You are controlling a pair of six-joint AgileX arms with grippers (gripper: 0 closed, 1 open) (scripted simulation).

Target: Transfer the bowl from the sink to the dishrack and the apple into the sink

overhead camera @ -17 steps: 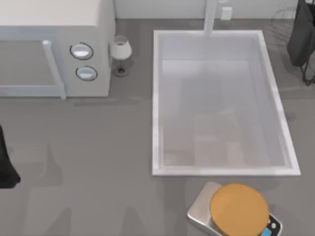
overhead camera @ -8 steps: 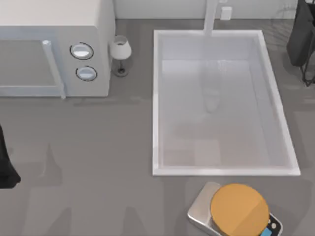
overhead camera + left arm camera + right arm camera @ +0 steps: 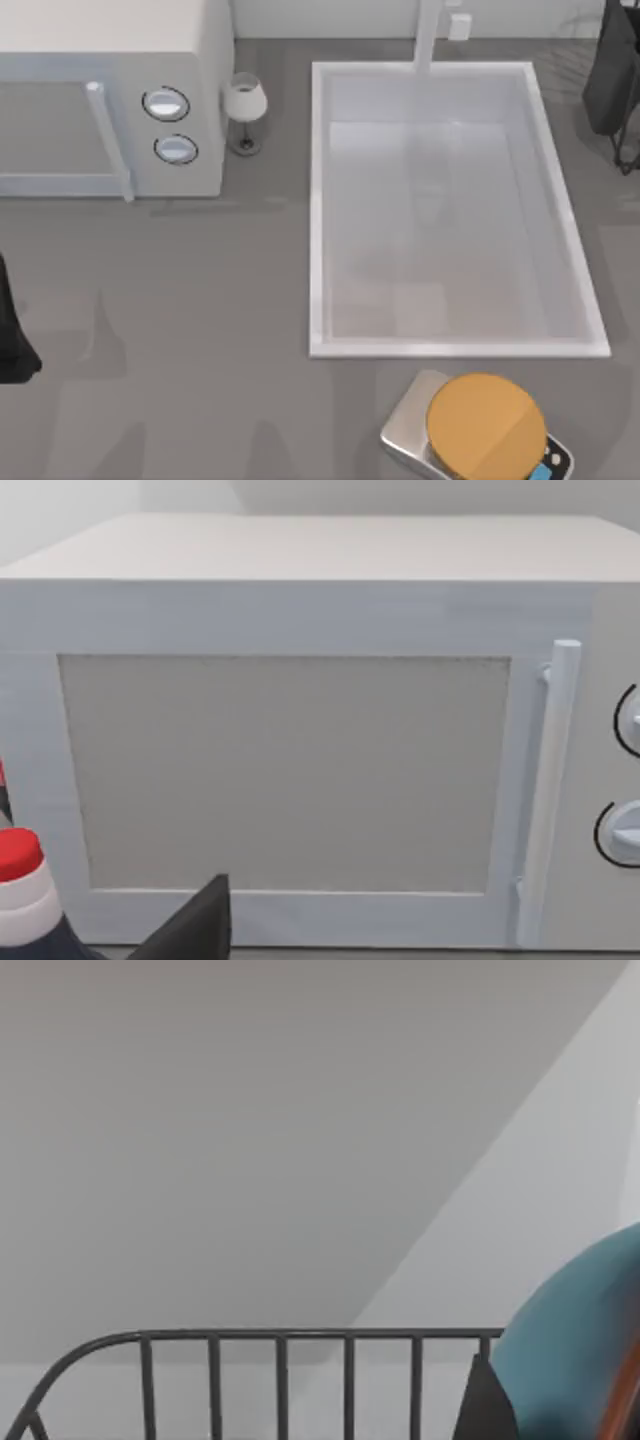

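The sink (image 3: 318,210) basin lies bare, only faint reflections shifting across it over the past second, the bowl (image 3: 575,1345) sits at the dishrack (image 3: 280,1360) by the right gripper at two o'clock, finger state undeterminable, apple transfer outstanding.

The left arm (image 3: 12,330) sits at the far left edge of the table in the top view, a dark shape low on that side, apart from everything in the middle; its wrist faces a white box front, and a dark finger tip (image 3: 195,927) shows at the lower edge of the left wrist view. The right arm (image 3: 612,75) hangs at the far right edge near the back of the table; a dark finger tip (image 3: 483,1405) shows low in the right wrist view, touching a blue curved surface.
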